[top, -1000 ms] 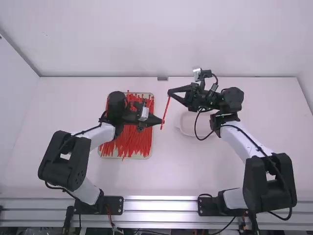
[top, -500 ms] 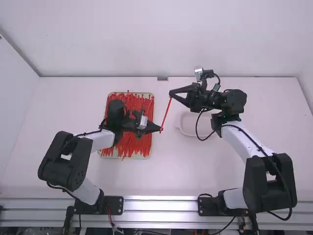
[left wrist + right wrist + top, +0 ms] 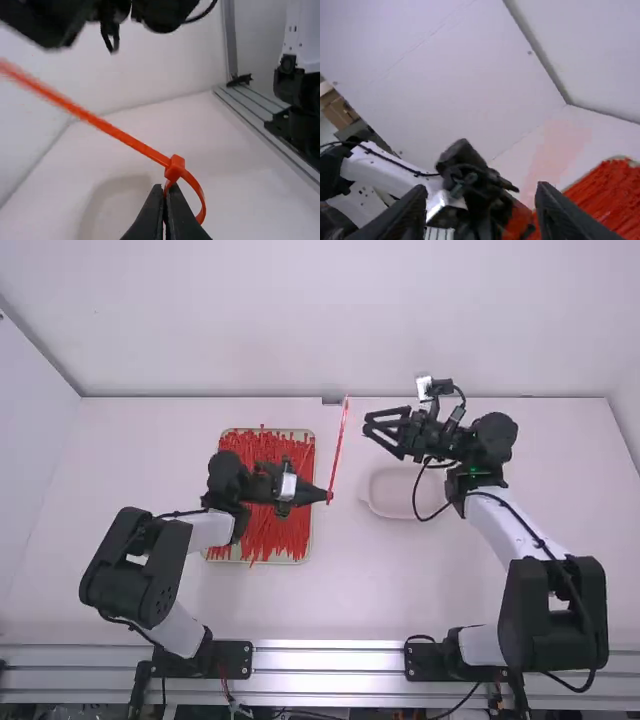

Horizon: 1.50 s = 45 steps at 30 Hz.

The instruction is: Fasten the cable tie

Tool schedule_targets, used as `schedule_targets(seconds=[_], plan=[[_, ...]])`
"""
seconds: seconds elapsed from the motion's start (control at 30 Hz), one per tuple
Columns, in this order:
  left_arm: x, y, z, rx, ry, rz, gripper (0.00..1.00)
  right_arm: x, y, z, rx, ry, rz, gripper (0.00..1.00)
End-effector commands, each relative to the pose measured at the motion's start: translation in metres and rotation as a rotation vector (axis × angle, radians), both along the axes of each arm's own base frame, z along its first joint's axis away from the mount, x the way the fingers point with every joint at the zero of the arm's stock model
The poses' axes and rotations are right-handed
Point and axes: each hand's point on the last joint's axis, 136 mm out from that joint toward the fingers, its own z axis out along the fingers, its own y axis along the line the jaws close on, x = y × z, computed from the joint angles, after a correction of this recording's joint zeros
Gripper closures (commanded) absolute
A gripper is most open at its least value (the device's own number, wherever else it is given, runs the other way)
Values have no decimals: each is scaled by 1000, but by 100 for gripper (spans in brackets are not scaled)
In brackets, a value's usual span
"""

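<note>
The right claw [image 3: 368,428] has let go of the tie [image 3: 337,450] and backed off, wide. The left claw [image 3: 322,496] stays pinched on its loop [image 3: 197,195], seemingly fastened.

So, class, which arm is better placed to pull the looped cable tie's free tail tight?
Probably the right. The left gripper is shut on the red cable tie just under its head, anchoring the loop. The right gripper is open and empty, close beside the free tail.
</note>
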Motion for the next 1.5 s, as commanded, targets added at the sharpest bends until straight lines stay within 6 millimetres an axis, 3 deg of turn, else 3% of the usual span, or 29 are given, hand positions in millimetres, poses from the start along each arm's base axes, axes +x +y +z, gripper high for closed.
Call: schedule_targets(seconds=[0.0, 0.2, 0.3, 0.5, 0.9, 1.33, 1.4, 1.47], plan=[[0, 3, 7, -7, 99, -4, 98, -2, -2, 4, -26, -80, 1, 33], [3, 9, 39, -30, 69, -28, 98, -1, 0, -16, -65, -45, 12, 31], [11, 11, 59, -25, 71, -46, 98, -9, 13, -19, -70, -53, 50, 31], [23, 6, 75, -22, 75, -51, 98, -18, 33, -18, -68, -65, 89, 32], [42, 0, 73, -40, 91, 19, 98, -23, 58, -15, -57, -74, 87, 40], [40, -5, 72, -40, 92, 9, 98, -25, 67, -13, -50, -64, 80, 49], [38, -8, 72, -39, 88, 1, 98, -24, 69, -13, -49, -63, 74, 52], [36, -9, 72, -39, 83, -4, 98, -25, 70, -13, -49, -64, 78, 66]])
